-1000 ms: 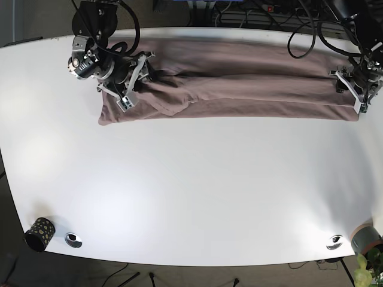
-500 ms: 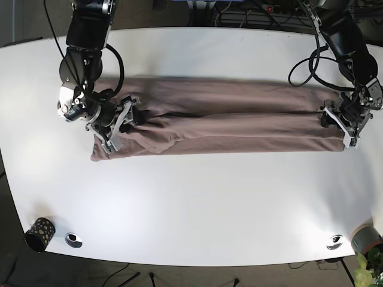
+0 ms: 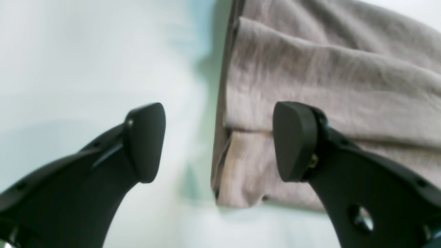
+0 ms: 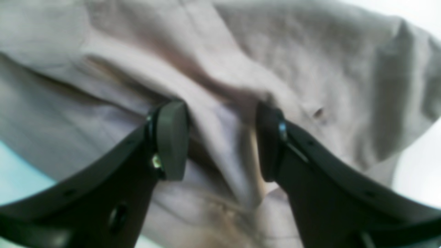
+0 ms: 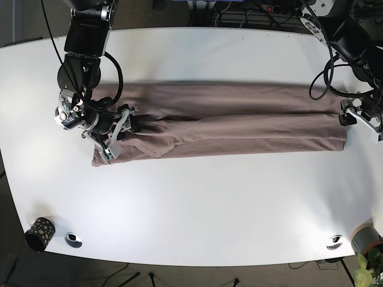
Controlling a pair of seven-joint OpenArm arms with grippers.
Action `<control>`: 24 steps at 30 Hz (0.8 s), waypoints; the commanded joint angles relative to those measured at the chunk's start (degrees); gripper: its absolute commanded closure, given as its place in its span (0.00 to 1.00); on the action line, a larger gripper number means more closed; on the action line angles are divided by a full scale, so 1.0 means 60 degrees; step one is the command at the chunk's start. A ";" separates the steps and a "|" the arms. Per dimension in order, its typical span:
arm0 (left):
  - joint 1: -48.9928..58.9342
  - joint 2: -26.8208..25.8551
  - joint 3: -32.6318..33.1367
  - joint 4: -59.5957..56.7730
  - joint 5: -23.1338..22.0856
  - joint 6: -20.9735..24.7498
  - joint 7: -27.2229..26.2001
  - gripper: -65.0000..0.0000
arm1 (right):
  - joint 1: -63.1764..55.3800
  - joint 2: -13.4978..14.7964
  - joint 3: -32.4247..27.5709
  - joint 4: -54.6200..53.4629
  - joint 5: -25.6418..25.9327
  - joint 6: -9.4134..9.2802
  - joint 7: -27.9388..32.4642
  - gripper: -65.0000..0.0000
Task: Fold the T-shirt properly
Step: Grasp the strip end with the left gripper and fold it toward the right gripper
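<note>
Fabric has moved away from you across the table [image 5: 197,203] over the last second: the T-shirt [image 5: 221,128], folded into a long band, earlier lay close to the 12 o'clock edge and now sits nearer the middle, stretched from 9 o'clock to 3 o'clock. Both arms have dragged it there, and the band looks flatter and straighter than it did.

Your left end effector [image 3: 217,141] has let go. In its wrist view the jaws stand wide apart, one finger over bare table, the other over the cloth, with the folded end of the shirt lying between them and nothing pinched. In the base view it now sits just off the shirt's 3 o'clock end, where half a second ago it was on the cloth.

Your right end effector [image 4: 220,141] is at the 9 o'clock end, where the fabric is most bunched. Its jaws are part open with a ridge of cloth rising between the fingers; the view is blurred, and the pads seem to touch the fabric loosely rather than clamp it, so treat that grip as slack.

I judge the repositioning drag finished. What remains is the crosswise fold, so you need fresh grips on the band's ends, and the rumpled 9 o'clock end wants smoothing first.
</note>
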 commanded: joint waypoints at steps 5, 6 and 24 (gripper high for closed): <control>-0.0033 -0.0334 -0.0026 -0.0705 -0.0704 -0.0006 -0.0088 0.29 | 0.0079 0.0099 0.0070 0.0187 0.0125 0.0009 0.0127 0.55; -0.0033 -0.0334 -0.0026 -0.0837 -0.0733 -0.0006 -0.0088 0.29 | 0.0020 0.0099 0.0070 0.0187 0.0125 0.0009 0.0142 0.55; -0.0297 0.0267 0.1088 -0.1555 -0.0806 -0.0006 -0.0117 0.48 | -0.0097 0.0085 0.0085 0.0187 0.0125 0.0009 0.0156 0.55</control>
